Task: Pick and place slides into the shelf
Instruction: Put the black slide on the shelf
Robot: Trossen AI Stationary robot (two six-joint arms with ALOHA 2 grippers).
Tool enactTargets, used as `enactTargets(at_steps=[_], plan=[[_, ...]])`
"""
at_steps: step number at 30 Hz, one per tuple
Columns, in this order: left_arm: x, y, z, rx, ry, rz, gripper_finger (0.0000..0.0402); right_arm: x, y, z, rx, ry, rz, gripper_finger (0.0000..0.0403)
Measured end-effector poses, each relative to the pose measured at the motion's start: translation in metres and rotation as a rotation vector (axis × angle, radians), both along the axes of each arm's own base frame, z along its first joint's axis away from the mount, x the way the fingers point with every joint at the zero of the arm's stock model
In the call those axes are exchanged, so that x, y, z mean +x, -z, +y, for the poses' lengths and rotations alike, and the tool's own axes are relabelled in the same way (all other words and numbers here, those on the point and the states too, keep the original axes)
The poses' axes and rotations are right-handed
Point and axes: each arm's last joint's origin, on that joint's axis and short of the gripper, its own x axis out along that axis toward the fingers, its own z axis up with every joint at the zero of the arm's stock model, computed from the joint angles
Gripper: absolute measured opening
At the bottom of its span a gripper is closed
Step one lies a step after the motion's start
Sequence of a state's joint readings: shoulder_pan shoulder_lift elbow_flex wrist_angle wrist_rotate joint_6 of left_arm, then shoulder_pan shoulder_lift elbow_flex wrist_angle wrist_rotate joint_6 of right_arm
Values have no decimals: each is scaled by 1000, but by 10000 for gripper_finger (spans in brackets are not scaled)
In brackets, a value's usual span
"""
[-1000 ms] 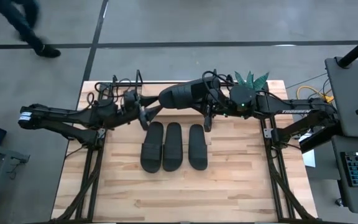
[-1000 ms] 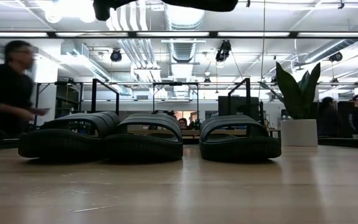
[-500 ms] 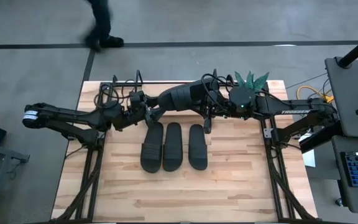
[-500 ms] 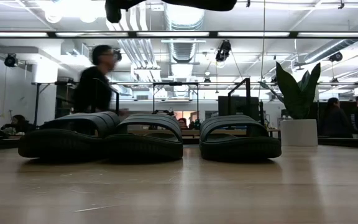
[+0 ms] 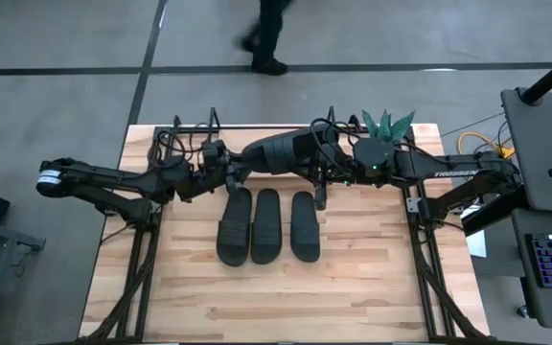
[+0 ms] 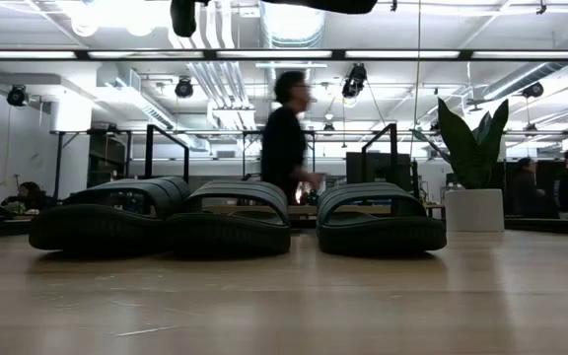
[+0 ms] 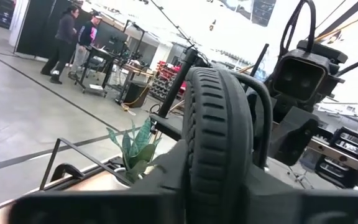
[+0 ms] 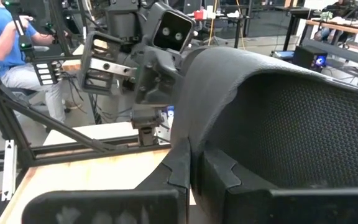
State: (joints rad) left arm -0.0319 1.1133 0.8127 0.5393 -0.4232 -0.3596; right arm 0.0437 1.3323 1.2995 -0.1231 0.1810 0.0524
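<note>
**Fourth slide held between both my grippers above the table**

In the high view's left half, I am reaching my left gripper [image 5: 230,173] in toward the upper middle of the frame, and its jaws are clamping one end of the lifted slide [image 5: 278,151]; my left wrist view is showing that slide's ribbed sole edge [image 7: 219,130] squeezed right in front of the camera. Below that, at frame center, three slides [image 5: 266,225] are lying side by side, the left two touching, the third just apart. To the right, my right gripper [image 5: 326,165] is clenching the other end of the same lifted slide, whose strap [image 8: 278,124] is filling my right wrist view. The shelf board itself I cannot tell apart from the table [image 5: 257,297].

I judge this to be a handover in mid-air. Next, one gripper should let go, and the other should lower the slide into the free spot beside the row.
</note>
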Motion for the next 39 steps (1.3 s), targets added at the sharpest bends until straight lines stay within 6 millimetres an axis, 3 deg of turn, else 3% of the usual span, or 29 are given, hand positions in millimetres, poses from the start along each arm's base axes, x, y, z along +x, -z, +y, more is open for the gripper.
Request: enactTargets(at_steps=[15,29,39], plan=[[-9,-6,0,5,21,-19,16,-7,-7,0,25,-11,-34,62],[-59,-23,1,9,34,31,16,-43,-37,2,6,-68,-146,69],[-89,-31,0,-56,103,-39,15,-71,-55,0,-44,-68,-222,76]])
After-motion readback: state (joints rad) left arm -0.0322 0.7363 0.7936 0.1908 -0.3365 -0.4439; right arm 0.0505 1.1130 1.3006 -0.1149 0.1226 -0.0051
